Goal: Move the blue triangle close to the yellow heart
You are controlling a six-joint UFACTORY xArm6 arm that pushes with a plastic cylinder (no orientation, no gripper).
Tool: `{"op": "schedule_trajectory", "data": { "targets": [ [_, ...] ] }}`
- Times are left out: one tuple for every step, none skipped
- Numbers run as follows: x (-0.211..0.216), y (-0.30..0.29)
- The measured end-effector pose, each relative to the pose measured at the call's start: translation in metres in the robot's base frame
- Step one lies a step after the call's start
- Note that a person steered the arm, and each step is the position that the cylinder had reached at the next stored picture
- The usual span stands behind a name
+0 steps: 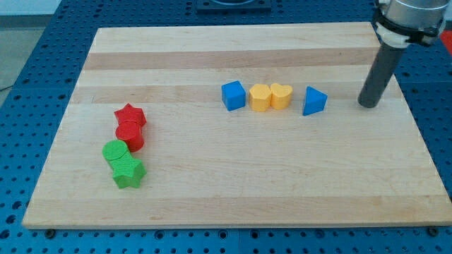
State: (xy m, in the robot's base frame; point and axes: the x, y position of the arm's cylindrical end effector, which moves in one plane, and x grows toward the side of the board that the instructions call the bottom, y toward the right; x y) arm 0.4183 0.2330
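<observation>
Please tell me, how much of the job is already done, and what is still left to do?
Mostly done by the look of it: the blue triangle block lies just to the view's right of the yellow heart block, with a narrow gap between them. In hand: nothing visibly; my tip rests on the wooden board further to the view's right, apart from the triangle. Left: at most a small nudge toward the view's left.

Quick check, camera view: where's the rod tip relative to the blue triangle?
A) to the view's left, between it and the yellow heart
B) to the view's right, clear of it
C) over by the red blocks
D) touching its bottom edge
B: my tip sits to the view's right of the blue triangle with bare board between them; the yellow heart lies on the triangle's other side.
</observation>
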Motion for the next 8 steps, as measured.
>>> {"op": "schedule_trajectory", "data": {
  "targets": [
    [0.000, 0.003],
    [0.001, 0.003],
    [0.028, -0.013],
    [0.031, -0.056],
    [0.024, -0.099],
    [0.012, -0.127],
    [0.003, -0.130],
    [0.003, -0.127]
  ]
}}
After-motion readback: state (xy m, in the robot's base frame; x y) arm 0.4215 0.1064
